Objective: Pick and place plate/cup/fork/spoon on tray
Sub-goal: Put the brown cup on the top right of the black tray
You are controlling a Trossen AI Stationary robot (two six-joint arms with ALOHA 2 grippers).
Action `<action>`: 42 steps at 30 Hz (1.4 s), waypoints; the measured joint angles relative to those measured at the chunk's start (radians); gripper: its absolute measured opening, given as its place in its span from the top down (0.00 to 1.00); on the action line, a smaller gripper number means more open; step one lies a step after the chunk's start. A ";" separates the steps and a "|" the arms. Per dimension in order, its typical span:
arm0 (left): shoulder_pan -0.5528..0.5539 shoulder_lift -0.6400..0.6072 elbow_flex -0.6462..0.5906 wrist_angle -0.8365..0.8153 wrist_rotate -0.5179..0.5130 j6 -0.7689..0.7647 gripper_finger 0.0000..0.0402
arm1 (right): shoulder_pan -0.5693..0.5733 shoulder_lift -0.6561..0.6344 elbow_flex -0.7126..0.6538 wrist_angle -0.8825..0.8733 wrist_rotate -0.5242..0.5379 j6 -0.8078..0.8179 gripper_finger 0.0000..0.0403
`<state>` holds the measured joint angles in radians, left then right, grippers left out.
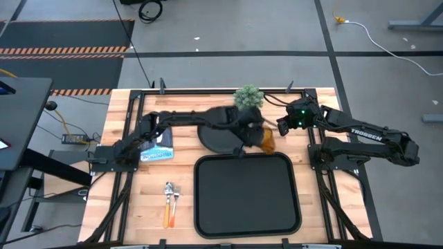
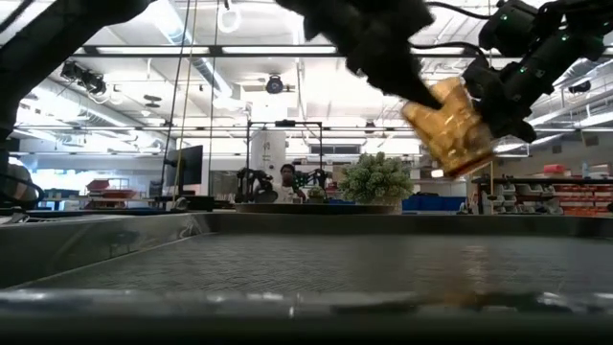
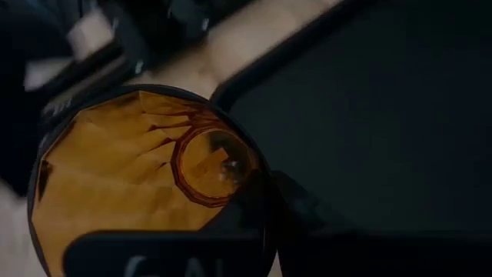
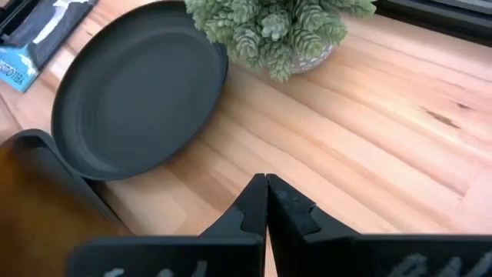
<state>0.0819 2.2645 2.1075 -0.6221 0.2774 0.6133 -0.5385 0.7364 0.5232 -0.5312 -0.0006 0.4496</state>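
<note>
The amber cup (image 2: 450, 125) hangs tilted in the air with my left gripper (image 2: 407, 86) shut on it, just beyond the far right corner of the black tray (image 1: 246, 221). In the high view the cup (image 1: 267, 140) shows between the round black plate (image 1: 216, 140) and my right gripper (image 1: 282, 126). The plate lies flat on the table beyond the tray, partly under my left arm. The right gripper (image 4: 267, 192) is shut on nothing. The orange-handled fork and spoon (image 1: 172, 204) lie side by side on the table left of the tray; which is which I cannot tell. My left gripper holds the cup by its rim wall (image 3: 265, 181), one finger inside the cup and one outside. The fingers slant down at it from the table's left. The cup is lifted clear of table and tray and hangs tilted below the fingers, its base (image 2: 469, 158) lowest.
A small potted plant (image 1: 248, 97) stands at the far edge behind the plate. A blue box (image 1: 158, 149) lies at the left near my left arm's base. A metal frame runs around the tabletop. A person shows far off in the room in the low view.
</note>
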 joint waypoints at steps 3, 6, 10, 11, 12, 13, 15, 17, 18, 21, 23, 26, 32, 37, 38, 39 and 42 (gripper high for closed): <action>-0.064 0.011 -0.001 0.023 -0.060 -0.052 0.96 | 0.000 0.000 0.000 -0.001 0.000 -0.004 0.97; -0.126 0.029 -0.002 0.088 -0.123 -0.101 0.96 | 0.000 0.000 0.000 0.000 0.000 -0.008 0.97; -0.190 0.057 0.002 0.141 -0.192 -0.100 0.96 | 0.000 0.000 0.000 0.008 0.000 -0.008 0.97; -0.201 0.062 0.000 0.124 -0.206 -0.098 0.96 | 0.000 0.000 0.000 0.010 0.000 -0.008 0.97; -0.207 0.075 -0.002 0.109 -0.211 -0.097 0.96 | 0.001 0.000 0.000 0.016 0.000 -0.006 0.97; -0.209 0.090 -0.002 0.137 -0.213 -0.096 0.96 | 0.001 0.000 0.000 0.020 0.001 -0.005 0.97; -0.208 0.103 -0.002 0.111 -0.221 -0.098 0.96 | 0.002 0.001 0.000 0.024 0.000 -0.003 0.97; -0.204 0.109 -0.002 0.112 -0.236 -0.102 0.96 | 0.006 0.003 0.000 0.030 0.000 0.000 0.97; -0.202 0.109 -0.002 0.101 -0.242 -0.102 0.96 | 0.006 0.003 0.000 0.031 0.000 0.000 0.97; -0.201 0.109 -0.002 0.087 -0.245 -0.105 0.96 | 0.009 0.003 0.000 0.038 0.000 0.000 0.97; -0.202 0.109 -0.002 0.088 -0.242 -0.103 0.96 | 0.009 0.004 0.001 0.047 0.000 0.000 0.97; -0.203 0.109 -0.002 0.080 -0.214 -0.096 0.96 | 0.009 0.005 0.000 0.047 0.001 0.000 0.97; -0.202 0.124 0.000 0.077 -0.222 -0.078 0.96 | 0.009 0.008 0.000 0.049 0.004 0.002 0.97; -0.202 0.124 0.000 0.079 -0.223 -0.076 0.93 | 0.009 0.010 0.000 0.051 0.004 0.001 0.97; -0.202 0.124 0.000 0.079 -0.222 -0.075 0.92 | 0.009 0.010 0.000 0.052 0.004 0.002 0.97; -0.202 0.124 0.000 0.078 -0.223 -0.071 0.91 | 0.009 0.010 0.000 0.051 0.004 0.002 0.97; -0.202 0.126 0.000 0.077 -0.223 -0.068 0.86 | 0.009 0.010 0.000 0.051 0.004 0.002 0.97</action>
<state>-0.1200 2.3901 2.1071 -0.5453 0.0547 0.5451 -0.5297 0.7460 0.5236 -0.4797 0.0032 0.4519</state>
